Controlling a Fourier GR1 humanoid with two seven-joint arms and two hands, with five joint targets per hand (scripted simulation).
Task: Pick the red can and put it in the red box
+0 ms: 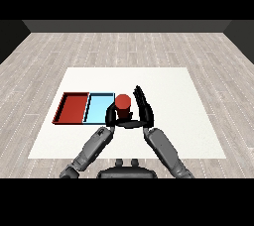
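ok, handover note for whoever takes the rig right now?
Left robot hand: curled round the can's left side.
Right robot hand: fingers straight, a gap away from the can's right side.
Red can: upright between both hands, by the blue tray's right edge; can't tell whether it is lifted.
Red tray: left of the blue tray, nothing in it.
Done: can in hand.
Left: carry it left past the blue tray, put it in the red tray.

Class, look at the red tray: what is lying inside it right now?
Nothing shows inside the red tray; its floor is bare. The red can stands outside it, by the blue tray's right edge, between the left hand and right hand. The can's base is hidden.
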